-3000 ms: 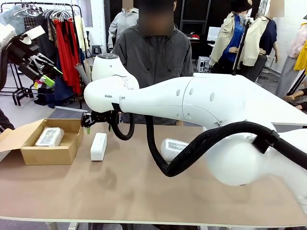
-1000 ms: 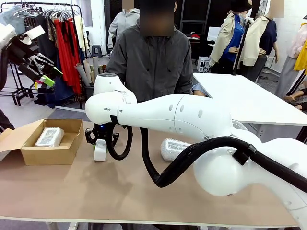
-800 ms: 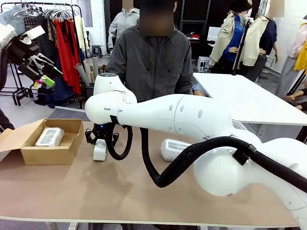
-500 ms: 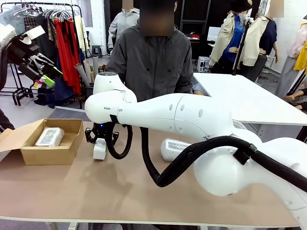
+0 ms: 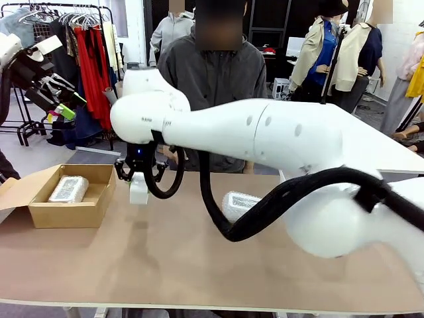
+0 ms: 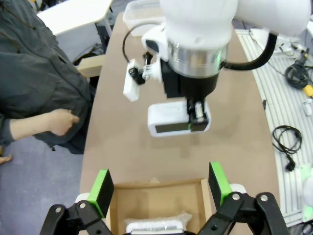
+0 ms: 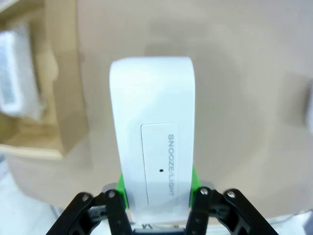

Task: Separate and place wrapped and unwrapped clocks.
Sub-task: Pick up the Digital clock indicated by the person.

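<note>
The bare white clock (image 5: 138, 190) hangs just above the table, with my right gripper (image 5: 139, 177) shut on its upper end. In the right wrist view this white clock (image 7: 155, 147) sits between the green pads (image 7: 122, 188) and reads "SNOOZE/LIGHT". One wrapped clock (image 5: 68, 189) lies in the brown cardboard box (image 5: 40, 213) at the left. Another wrapped clock (image 5: 238, 202) lies on the table's middle, partly behind the arm's black cable. My left gripper (image 6: 160, 188) hovers open above the box (image 6: 156, 203), high over the table's left end.
A person stands at the far side, one hand (image 6: 61, 121) held near the table edge. A clear plastic tub (image 6: 139, 10) stands at the table's right end in the left wrist view. The brown tabletop (image 5: 165, 265) in front is bare.
My right gripper has shut on the white clock and lifted it off the table. The right arm has risen. The left arm has not moved.
</note>
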You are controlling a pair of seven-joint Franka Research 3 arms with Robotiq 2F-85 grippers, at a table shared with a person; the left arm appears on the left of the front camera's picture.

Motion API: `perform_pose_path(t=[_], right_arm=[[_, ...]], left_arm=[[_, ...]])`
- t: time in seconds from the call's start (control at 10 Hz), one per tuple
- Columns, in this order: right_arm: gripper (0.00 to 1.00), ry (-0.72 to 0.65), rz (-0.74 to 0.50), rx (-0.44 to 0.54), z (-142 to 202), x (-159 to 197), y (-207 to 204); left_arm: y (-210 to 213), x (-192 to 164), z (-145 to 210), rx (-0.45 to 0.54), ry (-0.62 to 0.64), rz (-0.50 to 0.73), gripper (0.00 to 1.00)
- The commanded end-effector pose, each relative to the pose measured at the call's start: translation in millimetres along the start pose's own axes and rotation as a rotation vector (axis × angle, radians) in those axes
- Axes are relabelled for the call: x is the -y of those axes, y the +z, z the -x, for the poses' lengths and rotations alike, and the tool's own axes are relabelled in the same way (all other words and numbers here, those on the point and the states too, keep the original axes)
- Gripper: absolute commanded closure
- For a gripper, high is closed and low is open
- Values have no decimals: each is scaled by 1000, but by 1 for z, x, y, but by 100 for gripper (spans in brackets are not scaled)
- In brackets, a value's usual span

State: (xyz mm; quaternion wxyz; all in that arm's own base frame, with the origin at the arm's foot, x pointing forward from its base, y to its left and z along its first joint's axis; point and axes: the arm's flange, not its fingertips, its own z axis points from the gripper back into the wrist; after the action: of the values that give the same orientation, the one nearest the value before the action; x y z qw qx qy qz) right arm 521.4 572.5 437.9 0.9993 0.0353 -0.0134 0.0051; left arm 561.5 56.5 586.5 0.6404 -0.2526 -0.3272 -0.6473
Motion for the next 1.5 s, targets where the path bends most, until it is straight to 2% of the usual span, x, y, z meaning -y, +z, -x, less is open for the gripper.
perform_pose_path(t=[0.0,0.2,0.4,0.8,0.9,1.2,1.4], right_arm=[[100,25,32,-20,38,35,40],[100,58,4,-46,58,45,93],[100,52,-8,-12,78,62,149],[100,53,67,13,96,107,227],[100,66,54,23,97,119,244],[100,26,16,69,97,144,270],[100,-5,-5,75,93,156,271]], left_arm=[[2,2,0,3,-16,1,0],[2,2,0,3,-16,1,0],[2,2,0,3,-16,1,0],[2,2,0,3,-16,1,0],[2,2,0,3,-16,1,0],[2,2,0,3,-16,1,0],[2,2,0,3,-16,1,0]])
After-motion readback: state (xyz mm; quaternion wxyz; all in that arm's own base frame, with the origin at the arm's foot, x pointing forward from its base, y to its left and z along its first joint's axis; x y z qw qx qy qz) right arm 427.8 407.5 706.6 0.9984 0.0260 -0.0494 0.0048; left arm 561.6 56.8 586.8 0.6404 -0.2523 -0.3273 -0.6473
